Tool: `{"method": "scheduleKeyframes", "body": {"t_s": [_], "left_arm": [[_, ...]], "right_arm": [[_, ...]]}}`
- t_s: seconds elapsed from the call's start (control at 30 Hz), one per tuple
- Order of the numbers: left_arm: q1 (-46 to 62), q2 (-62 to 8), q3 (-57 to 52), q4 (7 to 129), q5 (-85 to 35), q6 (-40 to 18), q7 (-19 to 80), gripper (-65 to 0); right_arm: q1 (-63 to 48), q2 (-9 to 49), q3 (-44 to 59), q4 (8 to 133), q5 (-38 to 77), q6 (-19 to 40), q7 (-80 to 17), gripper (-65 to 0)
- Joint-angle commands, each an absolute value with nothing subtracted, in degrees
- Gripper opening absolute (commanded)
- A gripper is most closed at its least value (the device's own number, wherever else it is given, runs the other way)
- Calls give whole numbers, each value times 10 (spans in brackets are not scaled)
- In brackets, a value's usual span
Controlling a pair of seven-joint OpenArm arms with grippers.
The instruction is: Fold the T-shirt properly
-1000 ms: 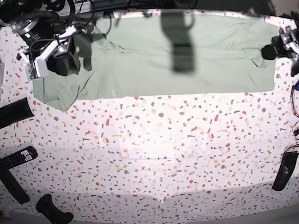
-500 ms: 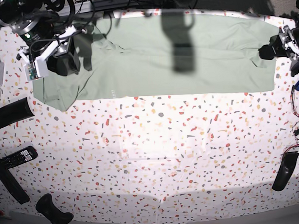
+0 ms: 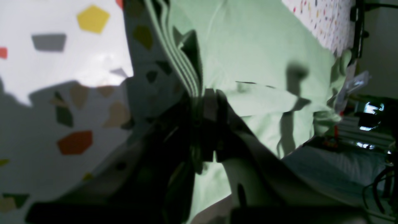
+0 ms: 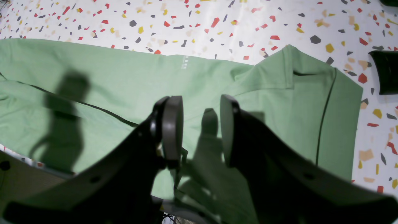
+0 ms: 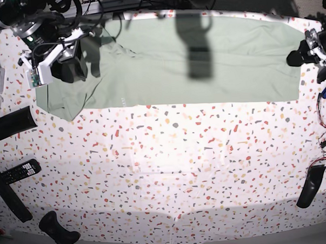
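Since the earlier frame, the left gripper (image 5: 296, 57) has closed on the T-shirt (image 5: 204, 66) hem.

Left wrist: jaws clamped on stacked hem layers.

Right wrist: right gripper (image 4: 200, 130) parted, empty, above sleeve.

Base: shirt along table (image 5: 170, 165) far edge. Step judged: grasping; next, left fold.

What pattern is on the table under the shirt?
White table speckled with red, yellow, grey and tan flecks, like terrazzo; clearest in the base view.

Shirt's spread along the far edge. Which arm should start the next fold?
Probably left: the left gripper is shut on the T-shirt hem. The right gripper hovers open above the sleeve end, holding nothing.
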State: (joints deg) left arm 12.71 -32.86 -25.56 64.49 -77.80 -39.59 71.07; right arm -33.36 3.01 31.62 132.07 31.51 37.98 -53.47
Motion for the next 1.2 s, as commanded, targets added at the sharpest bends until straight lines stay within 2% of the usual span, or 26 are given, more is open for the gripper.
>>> {"method": "scheduleKeyframes", "body": {"t_s": [0.0,0.37,0.57,0.67,0.9,1.03,1.17], "left_arm": [[123,-342,-260,651,-791,-400,692,-650],[89,-342,-260,679,-749,-400,691,-650],[147,-341,-260,809,-750,-400,695,-650],[182,-331,-260,887,-736,-400,686,-650],[197,-235,-260,1012,-643,-352,655,-650],[197,-178,-258,1051,-630,-325,675,-650],[197,-104,-258,1062,-630,-325,693,-650]], "right_arm": [[-335,33,318,1332,322,386,-522,-451],[-332,33,318,1332,322,385,-520,-451],[-331,33,318,1334,326,385,-500,-451],[-322,33,318,1345,376,386,-477,-451],[-231,23,319,1350,422,384,-492,-451],[-198,17,319,1350,422,384,-494,-451],[-174,17,319,1350,423,384,-494,-451]]}}
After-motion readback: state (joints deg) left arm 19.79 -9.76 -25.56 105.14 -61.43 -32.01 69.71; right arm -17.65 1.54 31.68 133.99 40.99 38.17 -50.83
